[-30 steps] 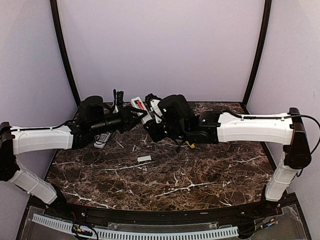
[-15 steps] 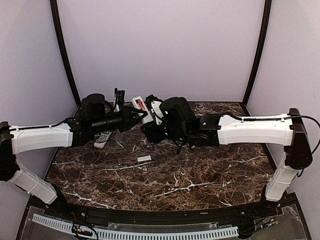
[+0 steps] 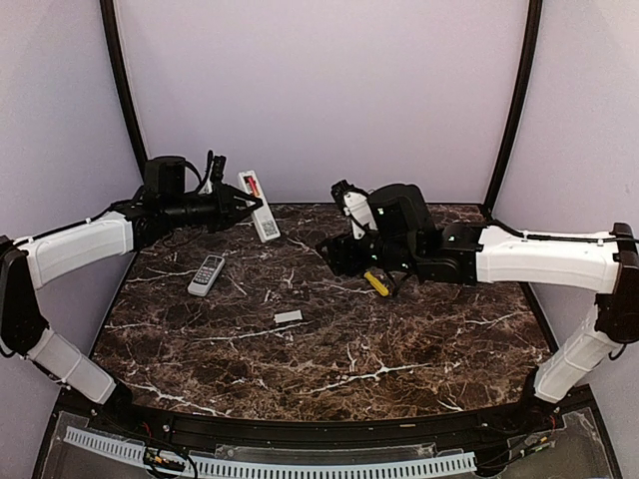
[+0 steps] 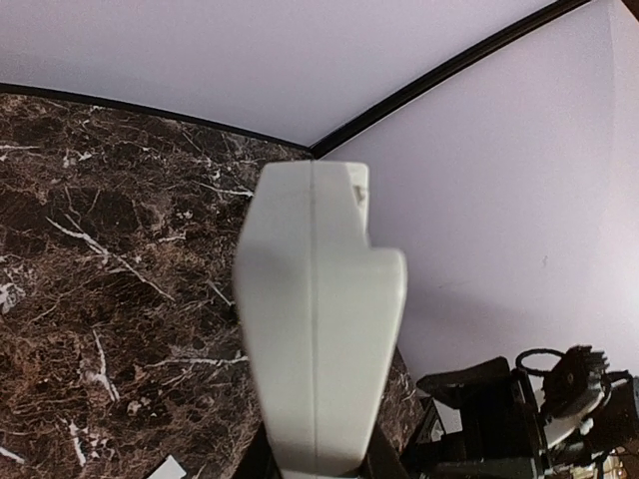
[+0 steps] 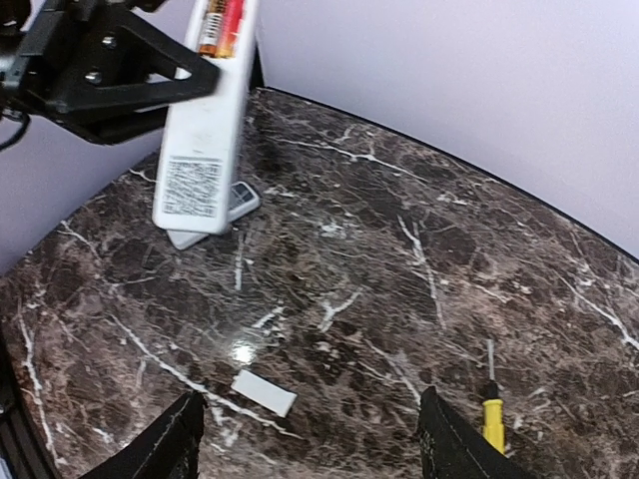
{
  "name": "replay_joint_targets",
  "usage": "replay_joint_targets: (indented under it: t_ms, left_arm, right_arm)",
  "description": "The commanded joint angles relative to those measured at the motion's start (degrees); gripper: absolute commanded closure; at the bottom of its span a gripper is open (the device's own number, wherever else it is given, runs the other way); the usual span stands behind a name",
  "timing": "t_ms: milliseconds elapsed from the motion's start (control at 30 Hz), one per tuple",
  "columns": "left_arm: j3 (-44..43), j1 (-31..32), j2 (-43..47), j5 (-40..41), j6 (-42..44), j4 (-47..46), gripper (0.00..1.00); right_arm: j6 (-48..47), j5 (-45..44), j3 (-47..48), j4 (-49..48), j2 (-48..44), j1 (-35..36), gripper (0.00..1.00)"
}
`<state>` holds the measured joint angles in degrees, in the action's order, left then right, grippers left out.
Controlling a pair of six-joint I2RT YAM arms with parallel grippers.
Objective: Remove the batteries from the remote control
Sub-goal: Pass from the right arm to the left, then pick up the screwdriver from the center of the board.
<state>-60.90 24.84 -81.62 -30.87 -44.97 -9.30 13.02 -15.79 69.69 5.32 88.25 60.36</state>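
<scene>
My left gripper (image 3: 243, 208) is shut on a white remote (image 3: 259, 208) and holds it in the air at the back left, tilted. Its battery bay is open, with a reddish battery (image 3: 252, 185) inside; the bay also shows in the right wrist view (image 5: 222, 25). In the left wrist view the remote's smooth white side (image 4: 319, 329) fills the middle, clamped at its lower end. My right gripper (image 3: 337, 249) is open and empty above the table's back middle, apart from the remote. Its fingers (image 5: 160, 444) stand wide apart.
A second, grey remote (image 3: 207, 274) lies on the marble table (image 3: 399, 349) at the left. A small flat pale cover plate (image 3: 288, 316) lies near the middle. A yellow-handled tool (image 3: 377, 282) lies under my right wrist. Purple walls close in the back and sides.
My left gripper has moved the white remote back and to the left. My right gripper has drawn back to the right, so the two grippers no longer meet at the remote.
</scene>
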Motion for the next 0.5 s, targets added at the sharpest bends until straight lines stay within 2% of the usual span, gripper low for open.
replay_joint_targets:
  t_ms: [0,133,333,467]
  left_arm:
    - [-5.8,-2.6,-2.3,-10.2,16.5,12.8,1.0]
    - [-10.0,-2.9,-4.7,-14.5,27.8,22.2,1.0]
    - [-14.4,-2.9,-5.9,-20.2,37.7,34.6,0.97]
    - [-12.7,-2.9,-5.1,-20.2,37.4,34.2,0.97]
  right_arm:
    - [1.7,3.5,-2.4,5.7,-1.0,-6.7,0.31]
    - [3.0,8.2,-2.5,8.7,-0.1,-12.7,0.37]
    - [2.4,14.4,-2.6,12.2,4.0,-21.1,0.43]
    - [0.5,13.1,-1.6,13.9,8.2,-23.5,0.47]
